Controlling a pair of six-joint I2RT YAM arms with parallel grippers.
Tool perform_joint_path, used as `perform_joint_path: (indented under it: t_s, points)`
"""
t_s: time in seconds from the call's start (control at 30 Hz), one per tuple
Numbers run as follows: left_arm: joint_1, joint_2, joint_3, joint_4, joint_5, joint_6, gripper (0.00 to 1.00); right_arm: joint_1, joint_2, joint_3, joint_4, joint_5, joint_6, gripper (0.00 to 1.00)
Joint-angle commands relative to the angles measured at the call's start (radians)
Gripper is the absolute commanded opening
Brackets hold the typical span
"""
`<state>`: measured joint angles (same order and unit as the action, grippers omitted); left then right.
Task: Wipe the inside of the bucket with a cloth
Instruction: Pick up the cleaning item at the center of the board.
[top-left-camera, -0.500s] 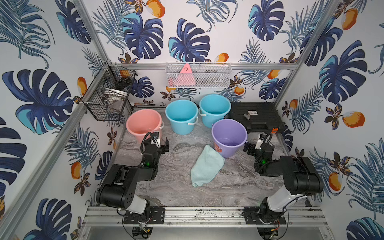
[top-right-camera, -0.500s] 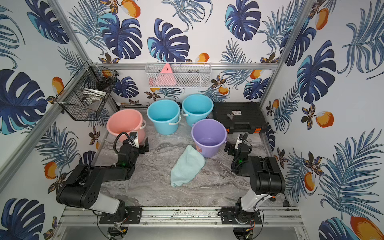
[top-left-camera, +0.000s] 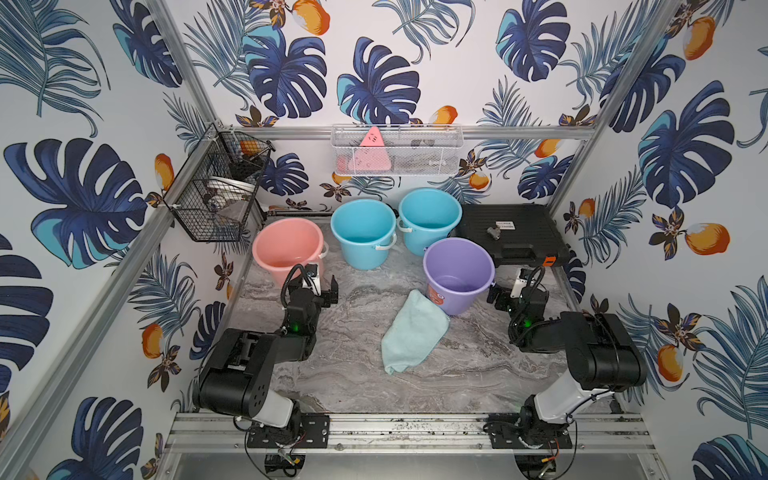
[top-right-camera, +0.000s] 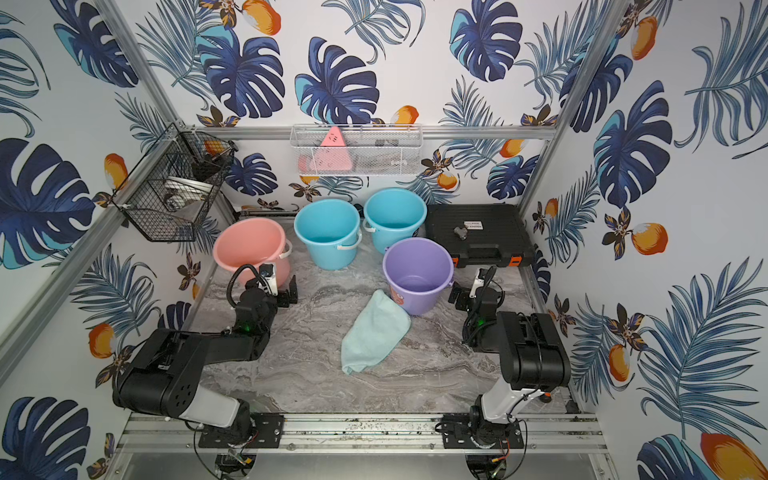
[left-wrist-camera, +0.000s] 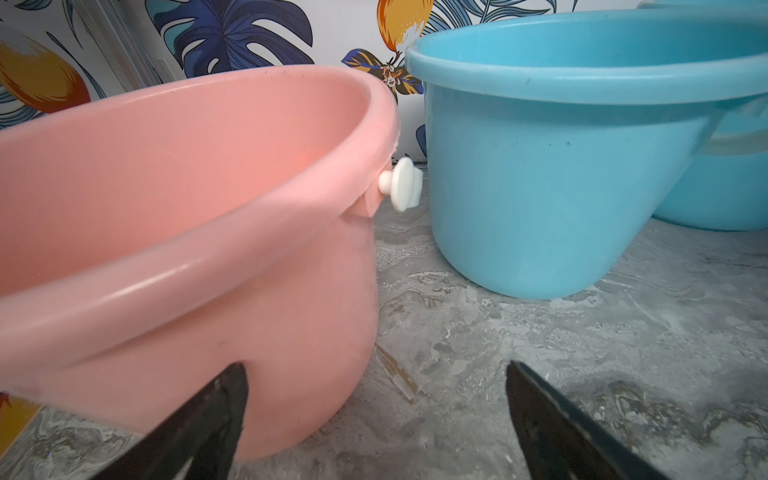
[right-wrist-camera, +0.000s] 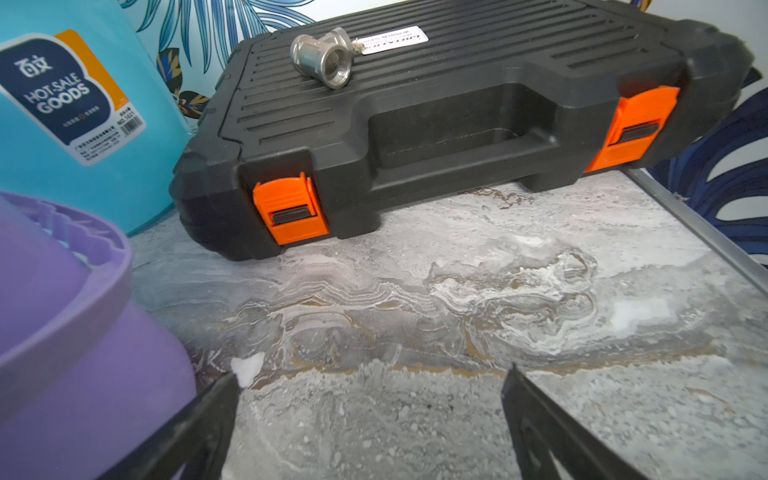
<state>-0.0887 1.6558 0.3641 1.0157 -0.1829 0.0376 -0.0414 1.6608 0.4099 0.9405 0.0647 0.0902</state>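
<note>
L side first: the left pincer (left-wrist-camera: 374, 368) is low over the worktop (top-left-camera: 353, 332), jaws wide, nothing between them. It points at the pink bucket (top-left-camera: 286, 245). In the left wrist view one finger stands before the wall of this bucket; if it touches, we cannot tell. Behind, 2 blue buckets (top-left-camera: 363, 232) stand upright side by side at the back wall.

In the middle lies the cloth (top-left-camera: 413, 336), pale mint, flat on the worktop and a bit folded at its near end. Its far corner lies against the lower wall of the purple bucket (top-left-camera: 457, 257), which stands upright and has nothing inside. The cloth is btw the two pincers but nearer to the arm bases than both. It is well apart from the left pincer and touches neither of them.

R side: the right pincer (right-wrist-camera: 371, 372) is just beside the purple bucket, on the side away from the cloth, so the bucket stands btw them. Its jaws are also wide w/ only bare worktop between. Further back is a black case (top-left-camera: 515, 232) w/ orange latches, and a small metal fitting (right-wrist-camera: 324, 56) rests on its lid.
</note>
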Motion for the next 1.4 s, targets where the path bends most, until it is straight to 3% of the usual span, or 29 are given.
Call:
perform_joint_path:
  t_s: [0.0, 0.13, 0.33, 0.57, 0.7, 0.93, 1.17, 1.23, 1.37]
  points:
    - [0.007, -0.003, 0.006, 0.012, 0.017, -0.024, 0.99, 0.000, 0.002, 0.003, 0.010, 0.023, 0.003, 1.00]
    - [0.007, -0.003, 0.006, 0.012, 0.014, -0.021, 0.99, 0.000, 0.001, -0.001, 0.015, 0.033, -0.001, 1.00]
    - [-0.032, -0.085, -0.025, 0.016, -0.102, -0.009, 0.99, 0.003, -0.078, 0.014, -0.065, 0.083, 0.014, 1.00]
    - [-0.093, -0.287, 0.104, -0.392, -0.217, -0.024, 0.99, 0.002, -0.304, 0.084, -0.441, 0.168, 0.058, 1.00]
    - [-0.138, -0.396, 0.228, -0.731, -0.270, -0.101, 0.99, 0.003, -0.437, 0.176, -0.759, 0.159, 0.144, 1.00]
    - [-0.143, -0.488, 0.406, -1.156, -0.186, -0.260, 0.99, 0.003, -0.619, 0.319, -1.156, 0.189, 0.234, 0.98]
    - [-0.143, -0.540, 0.577, -1.497, -0.047, -0.374, 0.99, 0.035, -0.669, 0.556, -1.506, 0.026, 0.351, 0.87]
    - [-0.143, -0.543, 0.613, -1.555, -0.003, -0.376, 0.99, 0.093, -0.662, 0.600, -1.556, 0.000, 0.361, 0.87]
    - [-0.143, -0.554, 0.647, -1.632, 0.043, -0.355, 0.99, 0.339, -0.618, 0.689, -1.664, 0.083, 0.381, 0.87]
